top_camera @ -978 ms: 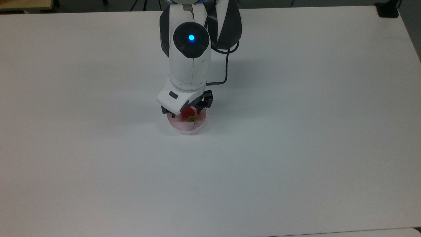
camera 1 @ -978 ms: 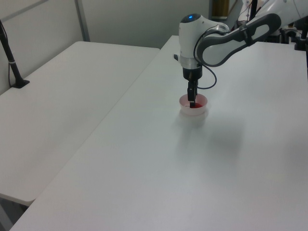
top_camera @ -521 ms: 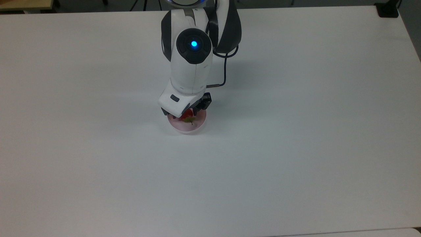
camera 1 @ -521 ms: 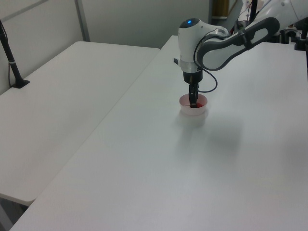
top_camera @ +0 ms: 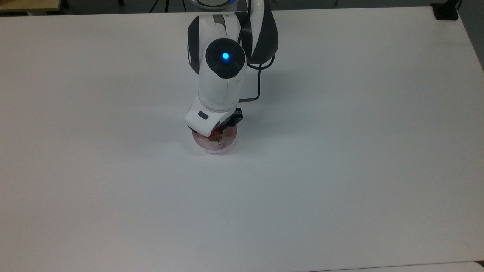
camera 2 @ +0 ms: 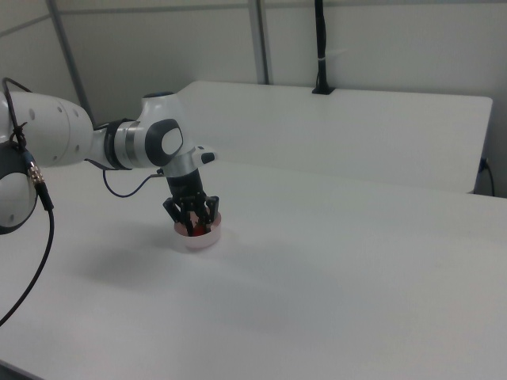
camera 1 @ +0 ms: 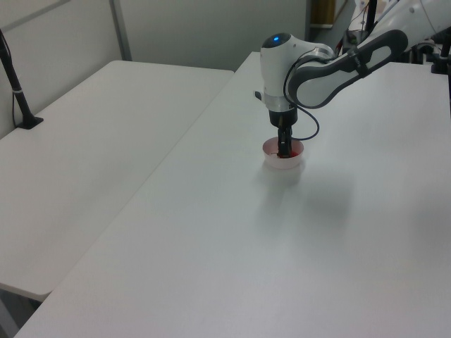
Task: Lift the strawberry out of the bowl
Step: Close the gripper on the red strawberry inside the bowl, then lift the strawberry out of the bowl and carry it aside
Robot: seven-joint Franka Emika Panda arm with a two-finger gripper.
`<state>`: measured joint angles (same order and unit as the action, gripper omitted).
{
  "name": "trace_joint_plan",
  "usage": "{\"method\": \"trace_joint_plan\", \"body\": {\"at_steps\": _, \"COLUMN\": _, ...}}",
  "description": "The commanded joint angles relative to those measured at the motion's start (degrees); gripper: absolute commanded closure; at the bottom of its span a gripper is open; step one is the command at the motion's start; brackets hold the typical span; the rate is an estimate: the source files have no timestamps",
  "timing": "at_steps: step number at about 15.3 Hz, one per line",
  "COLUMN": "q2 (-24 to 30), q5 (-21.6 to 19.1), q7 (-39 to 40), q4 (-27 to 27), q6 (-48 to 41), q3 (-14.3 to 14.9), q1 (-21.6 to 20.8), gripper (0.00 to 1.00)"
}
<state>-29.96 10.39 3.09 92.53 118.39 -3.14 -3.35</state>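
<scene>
A pale pink bowl (top_camera: pixel 215 149) stands near the middle of the white table (top_camera: pixel 340 170). In it lies the red strawberry (top_camera: pixel 216 132), its green cap toward the top view's bottom, partly covered by the white hand above. My gripper (top_camera: pixel 211 130) points straight down into the bowl. In the right view the gripper (camera 2: pixel 195 223) is open, with its dark fingers (camera 2: pixel 211 212) spread on either side of the fruit, tips below the rim of the bowl (camera 2: pixel 202 241). In the left view the gripper (camera 1: pixel 283 150) dips into the bowl (camera 1: pixel 289 164).
A black cable (top_camera: pixel 259 83) loops off the wrist. A black clamp (top_camera: pixel 446 11) sits on the table's far right corner in the top view. A second white table (camera 1: pixel 91 141) adjoins on the left view's left, with a black post (camera 1: pixel 17 91).
The hand has moved lower into the bowl. It now covers more of the strawberry. Bowl and fruit have stayed in place.
</scene>
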Motion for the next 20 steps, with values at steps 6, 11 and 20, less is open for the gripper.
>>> {"method": "trace_joint_plan", "body": {"at_steps": 6, "q2": 3.4, "q5": 0.6, "q7": 0.3, "q4": 0.3, "q6": 0.1, "q3": 0.2, "q1": 0.0, "gripper": 0.65}}
{"method": "trace_joint_plan", "body": {"at_steps": 11, "q2": 7.5, "q5": 0.1, "q7": 0.5, "q4": -0.9, "q6": -5.0, "q3": 0.2, "q1": 1.9, "gripper": 0.65}}
{"method": "trace_joint_plan", "body": {"at_steps": 20, "q2": 6.0, "q5": 0.8, "q7": 10.5, "q4": -0.9, "q6": -3.1, "q3": 1.1, "q1": 14.1, "gripper": 0.64}}
